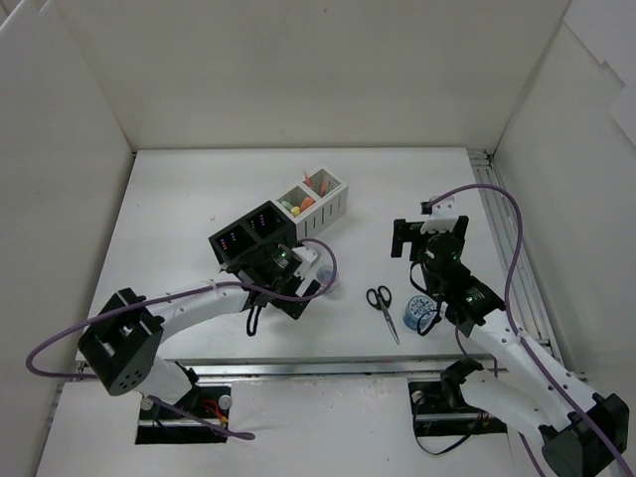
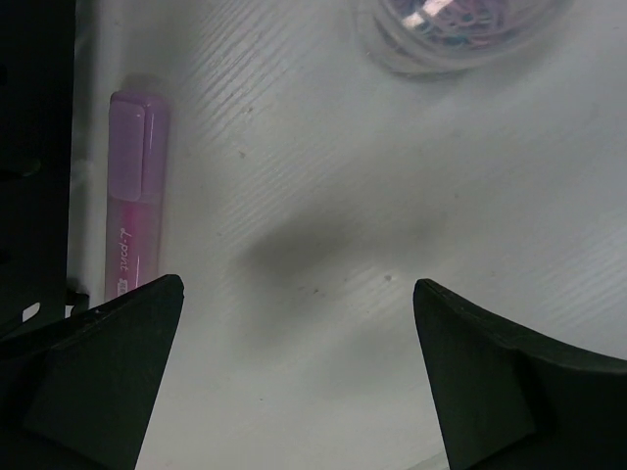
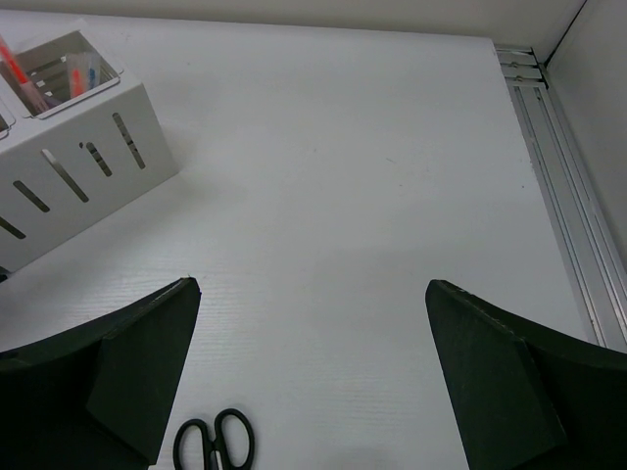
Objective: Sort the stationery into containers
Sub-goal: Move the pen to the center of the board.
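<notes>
The containers stand in a diagonal row, two black and two white. The white ones hold orange and yellow stationery. My left gripper hovers low beside the black end, open and empty. In its wrist view a pink marker lies along the black container wall, left of the open gripper. A clear tub of clips sits further ahead. Black-handled scissors and a blue tape roll lie near my right arm. My right gripper is open above bare table, with the scissors at the lower left of the gripper.
White walls enclose the table on three sides. A metal rail runs along the right edge. Purple cables loop from both arms. The white container with pens in it stands at the upper left of the right wrist view.
</notes>
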